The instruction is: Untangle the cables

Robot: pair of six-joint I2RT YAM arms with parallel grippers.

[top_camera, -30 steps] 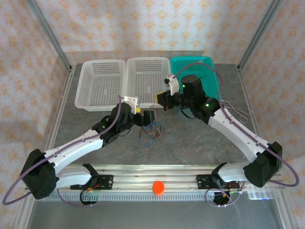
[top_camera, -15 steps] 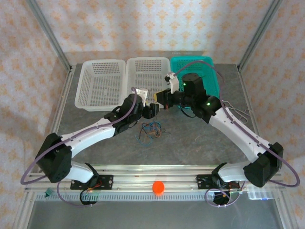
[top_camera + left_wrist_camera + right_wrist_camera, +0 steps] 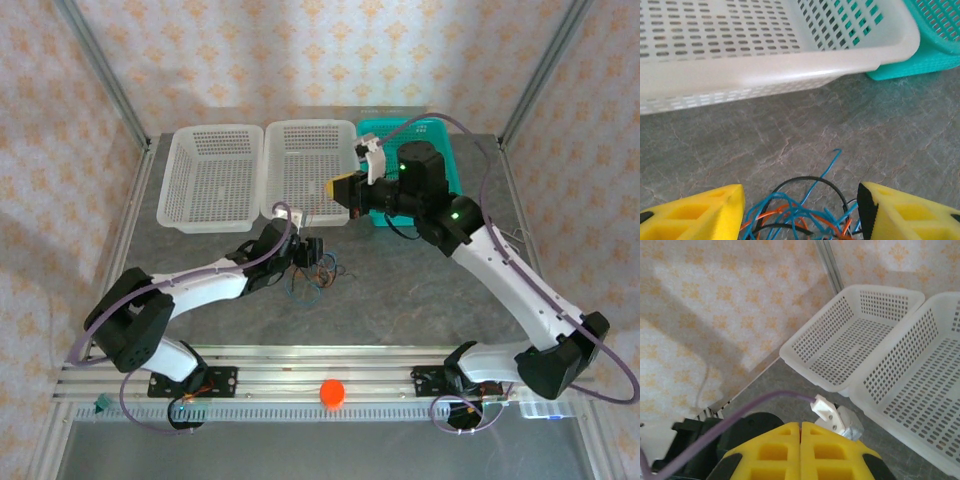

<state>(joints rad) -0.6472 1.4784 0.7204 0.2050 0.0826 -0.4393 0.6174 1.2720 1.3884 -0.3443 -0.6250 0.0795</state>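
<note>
White arms (image 3: 500,268), black joints (image 3: 548,365), purple cords (image 3: 755,404) — yellow gripper fingers (image 3: 695,212), green lights (image 3: 455,212).

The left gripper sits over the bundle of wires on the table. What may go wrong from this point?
1. The left gripper stands open astride the cables, so closing may catch several wires at once and tighten the knot.
2. The right gripper is shut and high up by the white basket, pinning nothing. A pull could drag the whole bundle along, perhaps against that basket.
</note>
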